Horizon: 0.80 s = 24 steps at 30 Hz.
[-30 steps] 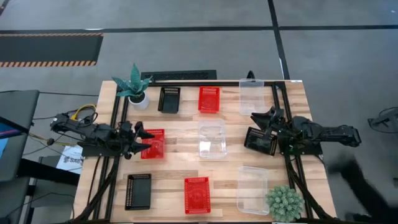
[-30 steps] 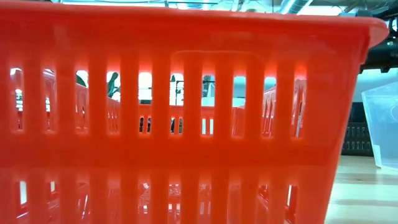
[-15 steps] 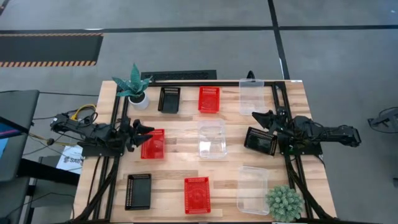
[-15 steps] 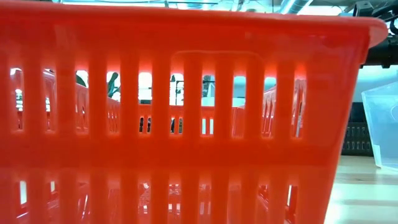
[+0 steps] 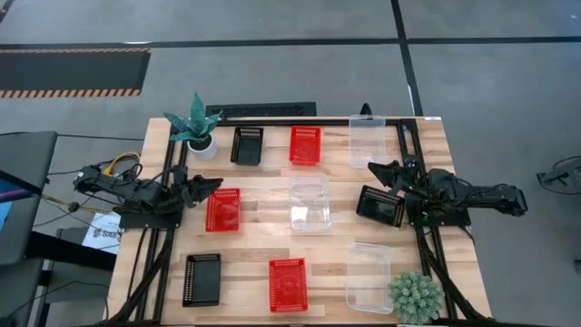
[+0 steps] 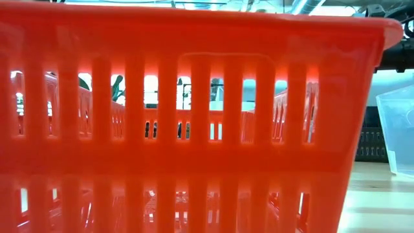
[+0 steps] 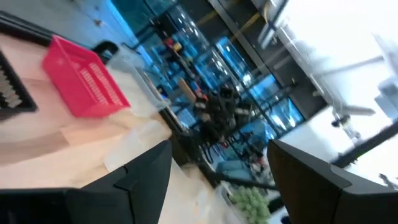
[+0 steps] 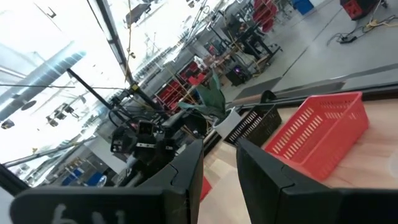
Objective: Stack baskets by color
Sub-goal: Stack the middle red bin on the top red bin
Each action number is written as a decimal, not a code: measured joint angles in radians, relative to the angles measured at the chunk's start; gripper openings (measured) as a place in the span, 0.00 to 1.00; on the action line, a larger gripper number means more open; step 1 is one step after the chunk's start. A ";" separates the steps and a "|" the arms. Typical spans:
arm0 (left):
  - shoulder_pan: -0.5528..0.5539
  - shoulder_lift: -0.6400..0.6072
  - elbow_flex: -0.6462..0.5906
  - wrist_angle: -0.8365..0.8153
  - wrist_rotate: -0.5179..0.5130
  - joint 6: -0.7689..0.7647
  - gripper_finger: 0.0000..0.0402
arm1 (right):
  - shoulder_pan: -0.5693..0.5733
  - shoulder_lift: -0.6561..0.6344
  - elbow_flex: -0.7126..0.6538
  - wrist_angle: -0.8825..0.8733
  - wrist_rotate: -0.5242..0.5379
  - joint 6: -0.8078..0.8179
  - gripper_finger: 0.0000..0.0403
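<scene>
From above, nine baskets lie unstacked in three rows, so the sorting is at its start. The left gripper [image 5: 211, 184], fingers spread wide and empty, hovers at the middle-left just above the upper edge of a red basket [image 5: 222, 210]. The right gripper [image 5: 379, 170], at the middle-right, sits over the upper corner of a black basket [image 5: 380, 205]; whether it grips that basket I cannot tell. The low view is filled by the near red basket [image 6: 187, 129], with a clear basket [image 6: 398, 133] at the right edge. In the left wrist view the fingers [image 7: 146, 174] stand far apart; in the right wrist view the fingers [image 8: 186, 168] stand narrowly parted. The next move probably calls for each gripper to pinch a rim and carry its basket onto a like-coloured one.
</scene>
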 joint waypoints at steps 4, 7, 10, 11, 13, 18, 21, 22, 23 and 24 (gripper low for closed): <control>0.000 0.000 0.001 0.064 -0.050 -0.199 0.63 | 0.000 0.000 0.000 -0.025 0.000 0.000 0.30; 0.000 0.013 0.028 0.060 0.020 -0.250 0.63 | 0.000 0.000 0.000 -0.035 0.000 -0.006 0.30; 0.001 0.068 0.101 0.085 0.010 -0.233 0.63 | 0.000 0.000 0.000 -0.041 0.007 -0.023 0.30; 0.002 0.093 0.130 0.090 0.002 -0.204 0.63 | 0.000 0.000 0.000 -0.040 0.017 -0.024 0.30; 0.007 0.162 0.195 0.084 -0.020 -0.170 0.63 | 0.000 0.000 0.000 -0.040 0.026 -0.024 0.30; 0.012 0.357 0.435 -0.239 0.061 -0.218 0.63 | 0.000 0.000 0.000 -0.040 0.026 -0.024 0.30; 0.012 0.505 0.592 -0.528 0.136 -0.224 0.63 | 0.000 0.000 0.000 -0.040 0.027 -0.025 0.30; 0.012 0.551 0.640 -0.620 0.149 -0.224 0.63 | 0.000 0.000 0.000 -0.040 0.028 -0.025 0.30; 0.012 0.598 0.688 -0.708 0.152 -0.235 0.63 | 0.000 0.000 0.000 -0.040 0.028 -0.025 0.30; 0.012 0.644 0.737 -0.802 0.151 -0.270 0.63 | 0.000 0.000 0.000 -0.040 0.028 -0.025 0.30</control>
